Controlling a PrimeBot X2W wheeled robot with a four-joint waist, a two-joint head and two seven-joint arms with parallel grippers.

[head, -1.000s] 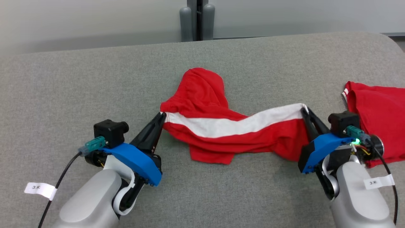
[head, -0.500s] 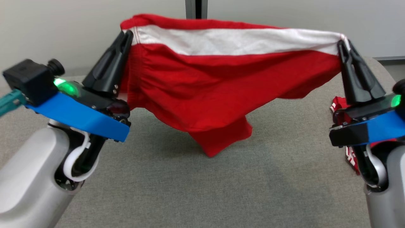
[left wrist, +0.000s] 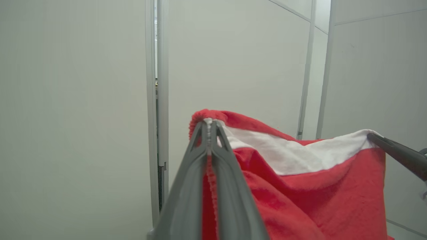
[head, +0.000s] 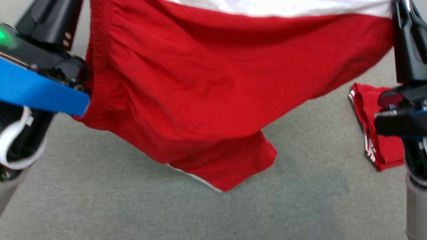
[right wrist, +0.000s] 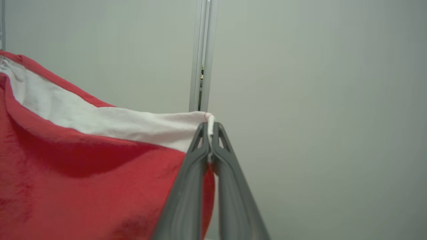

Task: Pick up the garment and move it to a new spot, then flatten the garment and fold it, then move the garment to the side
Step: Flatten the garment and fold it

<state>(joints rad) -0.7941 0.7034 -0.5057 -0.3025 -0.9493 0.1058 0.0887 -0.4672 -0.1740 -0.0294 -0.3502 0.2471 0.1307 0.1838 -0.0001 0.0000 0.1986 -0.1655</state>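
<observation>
Two-point gripping: pinching garment (head: pixel 200 83) at white side stripe ends, left claw (left wrist: pixel 209 124) and right claw (right wrist: pixel 210 126) both clamped tight on cloth. Holding it spread in air above table (head: pixel 133 206). Judging pick-up as underway; leaving placing at new spot, flattening, folding and moving aside to do. Noting second red garment (head: pixel 383 143) lying on table at right.

Grey table (head: pixel 133 213) lies open under the garment (head: pixel 200 100); red cloth (head: pixel 388 156) crowds its right.

garment (head: pixel 200 100) top cropped, second garment (head: pixel 388 155) partly hidden
</observation>
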